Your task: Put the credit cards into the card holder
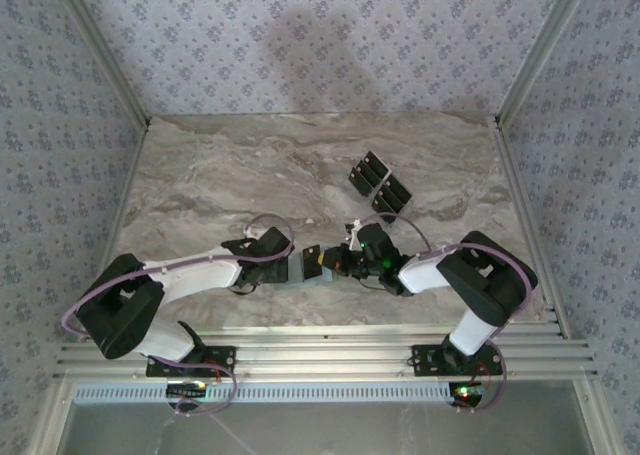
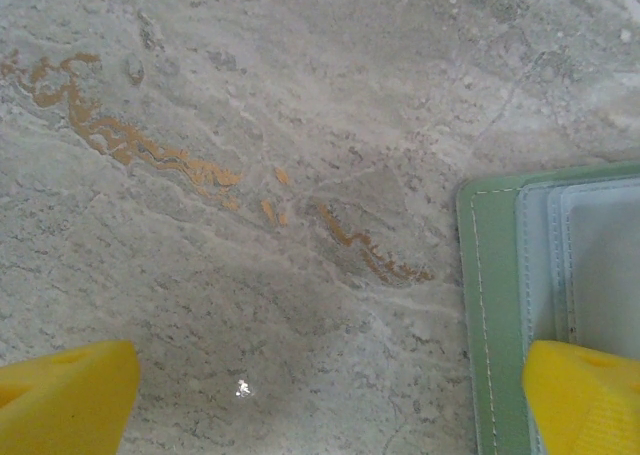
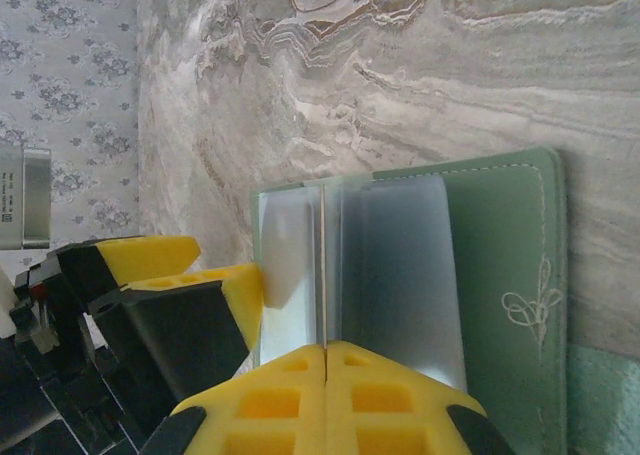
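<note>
My right gripper [image 3: 326, 350] is pinching a thin card [image 3: 323, 265], showing edge-on, over the soft green stitched holder [image 3: 500, 245] lying open near mid-table. My left gripper [image 2: 325, 400] is standing spread, one yellow pad [image 2: 585, 395] overlapping the holder's pale inside. Flat black cards [image 1: 380, 185] are sitting in a rack farther back on the marbled table [image 2: 300, 125], their markings proving illegible.

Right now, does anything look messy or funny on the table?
Only a little. The black credit cards sit in neat rows, but their rack stands slanted to the edges of the table and away from the open card holder. Nothing looks spilled or broken.
</note>
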Available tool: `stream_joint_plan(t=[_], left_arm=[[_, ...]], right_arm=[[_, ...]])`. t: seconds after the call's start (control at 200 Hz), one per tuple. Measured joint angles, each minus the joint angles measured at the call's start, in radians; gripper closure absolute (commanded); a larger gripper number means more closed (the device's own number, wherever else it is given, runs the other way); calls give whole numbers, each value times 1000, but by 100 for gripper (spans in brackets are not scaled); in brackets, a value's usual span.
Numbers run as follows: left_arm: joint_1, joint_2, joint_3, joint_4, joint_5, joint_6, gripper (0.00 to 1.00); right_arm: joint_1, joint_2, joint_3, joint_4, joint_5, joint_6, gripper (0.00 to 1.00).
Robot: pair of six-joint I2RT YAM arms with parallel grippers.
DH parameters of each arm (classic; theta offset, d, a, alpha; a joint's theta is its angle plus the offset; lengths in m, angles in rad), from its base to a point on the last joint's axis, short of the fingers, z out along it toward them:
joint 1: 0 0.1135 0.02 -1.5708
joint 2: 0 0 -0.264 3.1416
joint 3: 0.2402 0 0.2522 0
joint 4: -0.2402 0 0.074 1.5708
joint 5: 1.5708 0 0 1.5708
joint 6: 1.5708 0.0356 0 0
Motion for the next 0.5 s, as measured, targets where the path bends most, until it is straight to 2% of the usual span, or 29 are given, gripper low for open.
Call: stream_joint_plan(t=[0.5], left_arm=[[0,0,-2,0,-10,0,1]], right_arm=[[5,55,8,50,-10,1,100]])
